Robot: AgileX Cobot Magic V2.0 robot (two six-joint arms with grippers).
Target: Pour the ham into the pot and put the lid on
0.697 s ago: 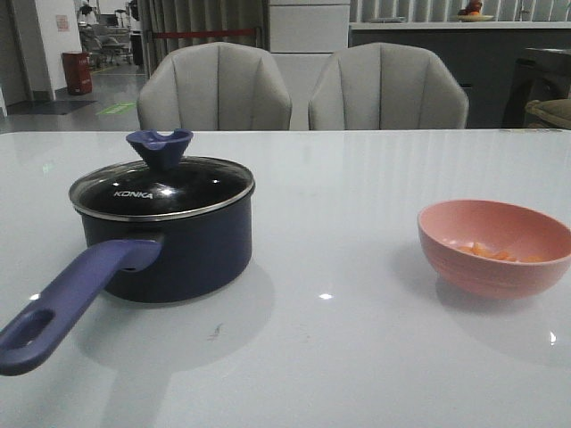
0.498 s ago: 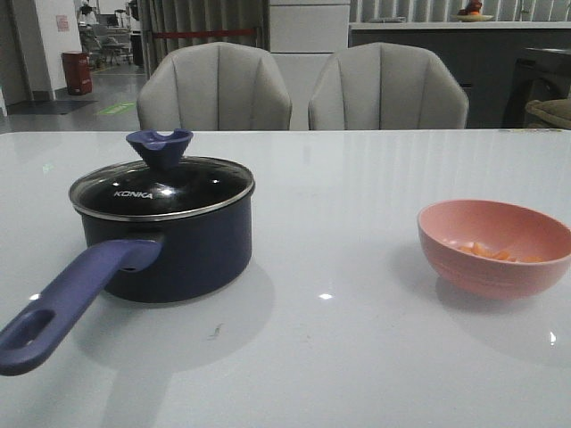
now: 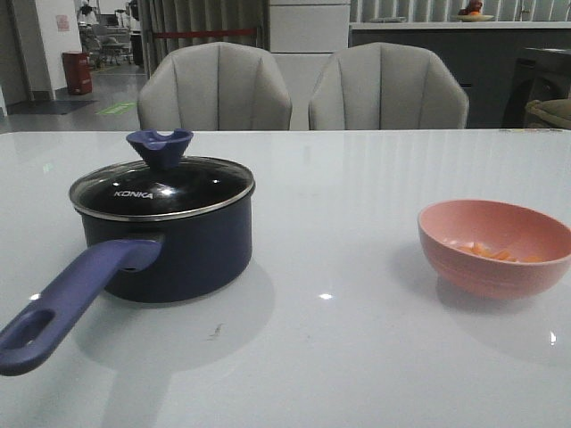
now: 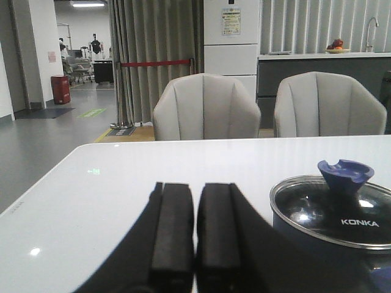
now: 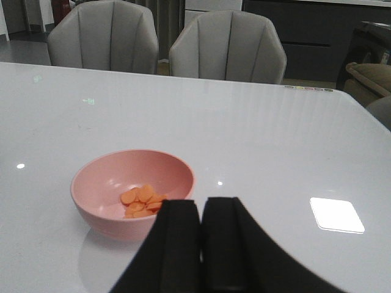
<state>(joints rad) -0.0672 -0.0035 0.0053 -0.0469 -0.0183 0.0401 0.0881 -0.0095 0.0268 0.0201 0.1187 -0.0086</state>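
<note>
Both grippers, left and right, closed and empty; lid covers pot, so tipping bowl now would spill ham.

pot cut off by left wrist view's edge, pot interior hidden under lid

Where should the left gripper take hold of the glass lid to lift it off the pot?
By the blue flared knob, from straight above. The lid lies flat on the pot, its steel rim seated on the wall with no edge to pinch. The knob stands upright and narrows below its flare, which should keep closed fingers from slipping.
</note>
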